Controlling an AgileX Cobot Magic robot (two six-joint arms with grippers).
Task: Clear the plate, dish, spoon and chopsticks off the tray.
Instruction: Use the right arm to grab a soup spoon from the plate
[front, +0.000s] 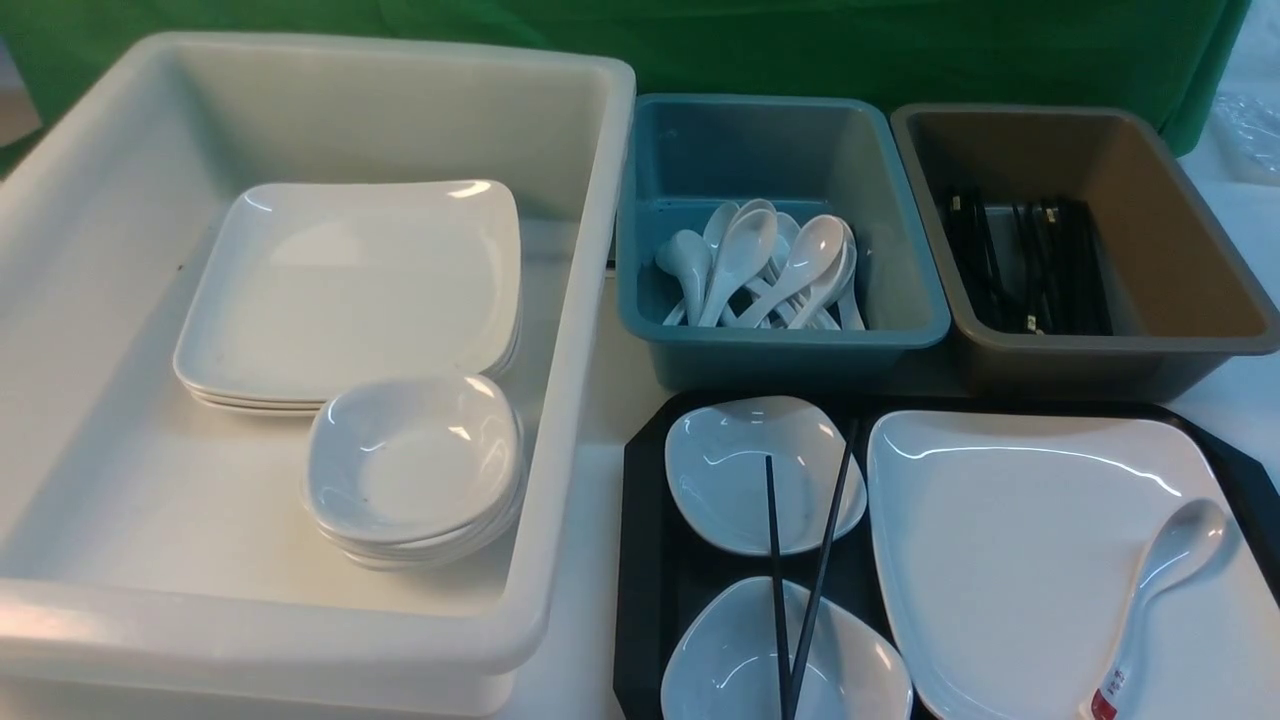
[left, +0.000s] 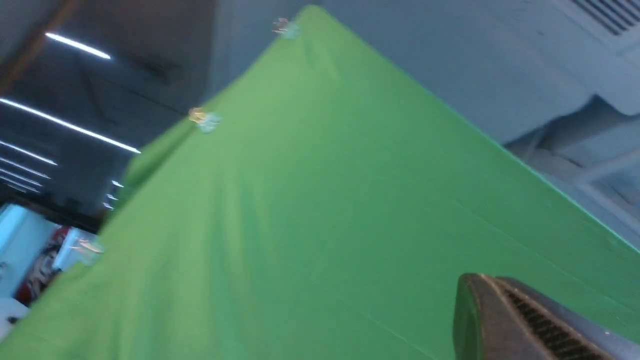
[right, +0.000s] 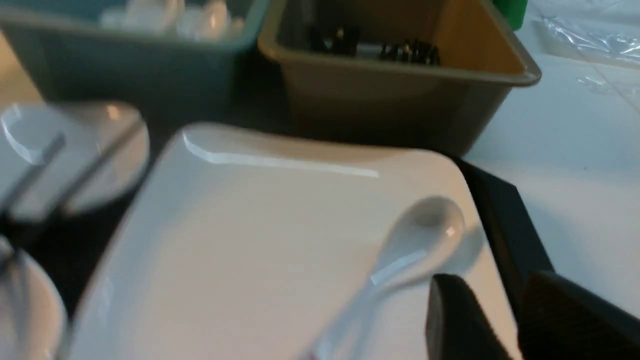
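Right wrist view: right claw (right: 492, 300), spread and empty, is in motion just to the right of the soup spoon (right: 415, 240).

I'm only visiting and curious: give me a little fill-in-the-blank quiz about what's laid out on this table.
1. The spoon on the tray lies on the large white ____.
2. The chopsticks rest across ____ small dishes.
3. The spare spoons sit together in the ____ bin.
Missing words: plate; two; blue.
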